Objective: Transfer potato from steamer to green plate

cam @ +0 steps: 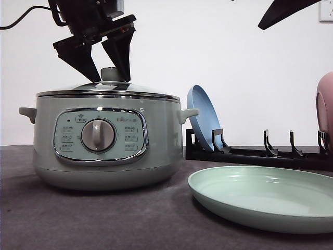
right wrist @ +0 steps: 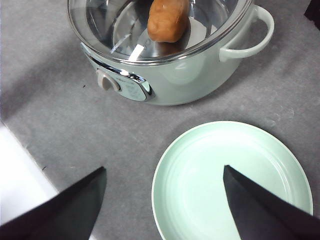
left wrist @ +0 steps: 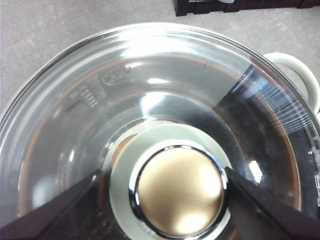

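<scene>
While the glass lid (cam: 112, 88) sits on the large round sage-green steamer (cam: 104, 146) at the left of the front view, the left gripper (cam: 106, 62) hangs at the upper left of that frame with its two black fingers (cam: 80, 57) spread to either side of the lid's green knob (cam: 112, 74). From the left wrist view the knob (left wrist: 180, 190), chrome-ringed with a brassy cap, lies low in the middle of the frame, a dark finger at each lower corner; the jaws are parted around it, and whether they touch it I cannot tell. Through the lid in the right wrist view, at the top centre, the smooth orange-brown oval potato (right wrist: 167, 20) rests inside the steamer (right wrist: 175, 70). Below it in that frame, at the lower right, lies the wide pale mint-green plate (right wrist: 232, 185) on the grey table (right wrist: 75, 130), apart from the pot. The right gripper (right wrist: 165, 205) has its dark fingers wide apart in the lower corners, holding nothing. At the right of the front view the green plate (cam: 265, 200) lies flat before a black dish rack (cam: 260, 153), in which a blue plate (cam: 203, 120) stands tilted and a pink plate (cam: 325, 109) shows at the frame's right edge.
</scene>
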Available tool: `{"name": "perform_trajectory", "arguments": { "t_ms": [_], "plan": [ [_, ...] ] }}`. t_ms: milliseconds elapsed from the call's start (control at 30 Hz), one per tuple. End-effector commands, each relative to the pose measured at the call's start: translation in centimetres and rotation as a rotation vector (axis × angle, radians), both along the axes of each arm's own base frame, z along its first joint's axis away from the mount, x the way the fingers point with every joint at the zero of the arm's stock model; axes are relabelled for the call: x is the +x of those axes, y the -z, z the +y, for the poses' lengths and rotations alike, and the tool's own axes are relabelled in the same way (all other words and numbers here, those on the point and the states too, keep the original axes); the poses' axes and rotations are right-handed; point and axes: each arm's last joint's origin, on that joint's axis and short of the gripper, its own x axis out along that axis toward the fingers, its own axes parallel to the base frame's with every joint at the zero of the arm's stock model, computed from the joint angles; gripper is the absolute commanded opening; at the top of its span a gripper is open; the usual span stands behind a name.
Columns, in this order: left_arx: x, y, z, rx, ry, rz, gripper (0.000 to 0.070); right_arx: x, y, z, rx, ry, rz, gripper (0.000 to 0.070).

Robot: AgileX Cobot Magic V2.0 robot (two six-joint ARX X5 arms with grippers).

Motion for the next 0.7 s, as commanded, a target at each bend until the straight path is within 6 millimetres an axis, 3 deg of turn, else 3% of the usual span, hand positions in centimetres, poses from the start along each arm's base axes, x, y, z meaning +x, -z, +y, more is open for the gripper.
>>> {"name": "perform_trajectory", "arguments": {
  "t_ms": [0,667],
  "plan": [
    [0.34,-0.24,-0.42,0.004,0.015,-0.013,0.0404,0.08,-0.48,0.19,0.005,-0.013,-0.021,0.0463],
    [-0.05,-0.29,-0.41,0.012,0.016,0.009,0.0376,0.09,-0.48,0.19,0.005,-0.012,-0.021,0.0463]
  ]
}}
